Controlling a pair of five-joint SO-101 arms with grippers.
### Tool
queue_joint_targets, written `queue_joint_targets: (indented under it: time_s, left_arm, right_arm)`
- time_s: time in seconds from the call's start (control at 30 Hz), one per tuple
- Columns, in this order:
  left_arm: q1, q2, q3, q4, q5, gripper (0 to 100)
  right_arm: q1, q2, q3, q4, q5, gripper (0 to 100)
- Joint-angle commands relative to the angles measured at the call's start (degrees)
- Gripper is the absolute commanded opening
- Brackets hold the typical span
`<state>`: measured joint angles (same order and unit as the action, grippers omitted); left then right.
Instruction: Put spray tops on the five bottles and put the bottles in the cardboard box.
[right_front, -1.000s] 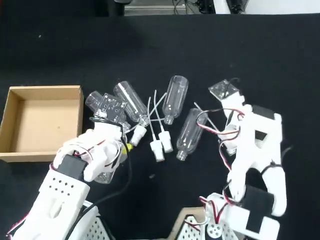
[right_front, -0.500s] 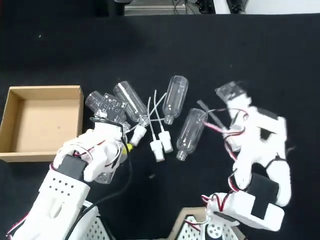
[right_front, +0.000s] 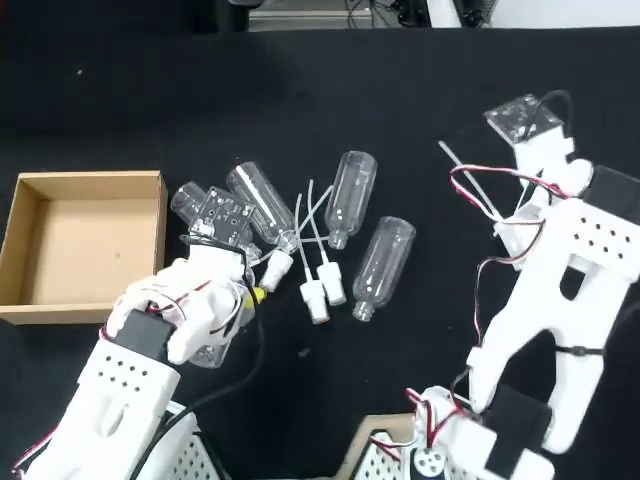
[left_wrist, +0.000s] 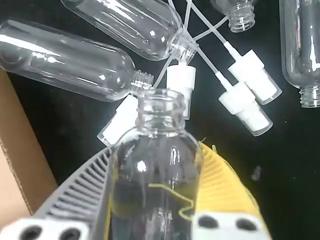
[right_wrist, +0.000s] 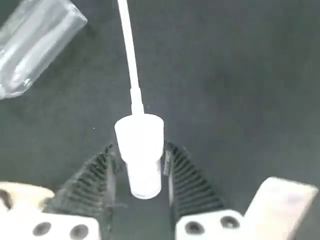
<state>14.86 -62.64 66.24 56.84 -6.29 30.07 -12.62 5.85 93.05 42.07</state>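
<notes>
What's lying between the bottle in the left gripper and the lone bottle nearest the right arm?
Two loose spray tops, side by side; the high and left wrist views both show them.

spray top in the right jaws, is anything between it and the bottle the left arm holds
Yes: a loose bottle and two loose spray tops lie between the held spray top and the held bottle.

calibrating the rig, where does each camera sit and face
High view: above the table, looking down on cardboard box, bottles, both arms.
Left wrist view: on left arm, facing past left gripper, shut on a bottle, toward loose spray tops.
Right wrist view: on right arm, facing the table past right gripper, shut on a spray top.
Shared by high and left wrist: the loose spray tops.
</notes>
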Motion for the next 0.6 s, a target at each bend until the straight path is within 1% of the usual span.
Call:
queue_joint_targets:
  time_s: [0.0,0.07,0.13,0.2,0.23,0.3,0.37,0.43,0.5,0.57]
  left_arm:
    - [0.84,-1.32,-0.40,-1.32,0.62,3]
    - [0.84,-1.32,-0.48,-1.32,0.62,3]
    - [0.84,-1.32,-0.40,-1.41,0.62,3]
    - [0.84,-1.32,-0.31,-1.49,0.62,3]
    - [0.84,-1.32,-0.22,-1.93,0.62,3]
    - [0.84,-1.32,0.40,-2.64,0.62,3]
    - [0.84,-1.32,0.84,-2.99,0.62,3]
    - [0.84,-1.32,1.01,-3.43,0.62,3]
    - [0.84,-1.32,1.01,-3.43,0.62,3]
    - [0.84,-1.32,1.01,-3.43,0.62,3]
  right_arm:
    - [7.56,9.36,0.13,-6.59,-17.76,1.1]
    - [10.37,15.96,2.15,-11.43,-25.49,1.1]
    - [11.52,21.32,2.95,-14.15,-30.68,1.1]
    - [10.99,24.40,3.03,-14.86,-32.97,1.5]
    - [9.76,24.84,2.95,-14.59,-33.23,3.4]
    - [7.30,24.84,3.38,-13.71,-33.41,12.0]
    - [4.48,24.84,2.86,-11.25,-32.70,23.2]
    - [1.76,24.84,1.71,-8.62,-28.40,32.4]
    - [-0.62,24.84,-0.13,-4.75,-24.18,36.8]
    - [-2.29,24.84,-3.03,0.00,-17.49,36.4]
